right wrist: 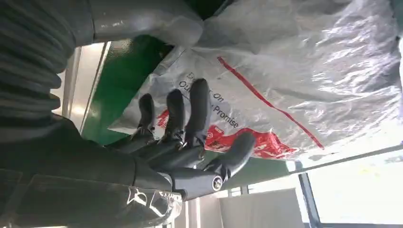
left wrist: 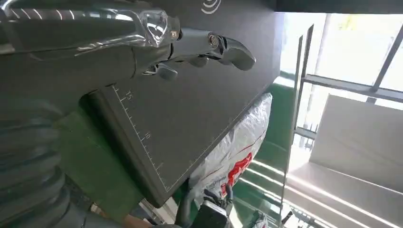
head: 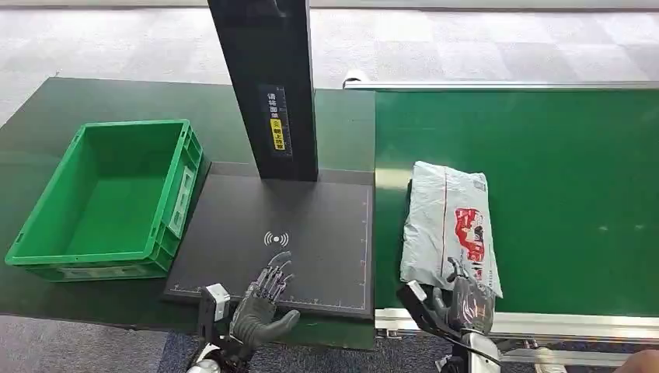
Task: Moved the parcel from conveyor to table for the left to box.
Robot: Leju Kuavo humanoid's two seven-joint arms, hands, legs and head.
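The parcel, a grey plastic mailer with red print, lies flat on the green conveyor belt close to its near edge. My right hand is at the parcel's near end. In the right wrist view its fingers stretch out spread over the parcel's printed face and the thumb sits apart, nothing gripped. My left hand hovers open over the front edge of the black pad, fingers spread. The left wrist view shows that hand above the pad, with the parcel beyond.
An empty green crate stands on the dark table left of the pad. A black post rises from the pad's far side. A metal rail edges the conveyor's near side.
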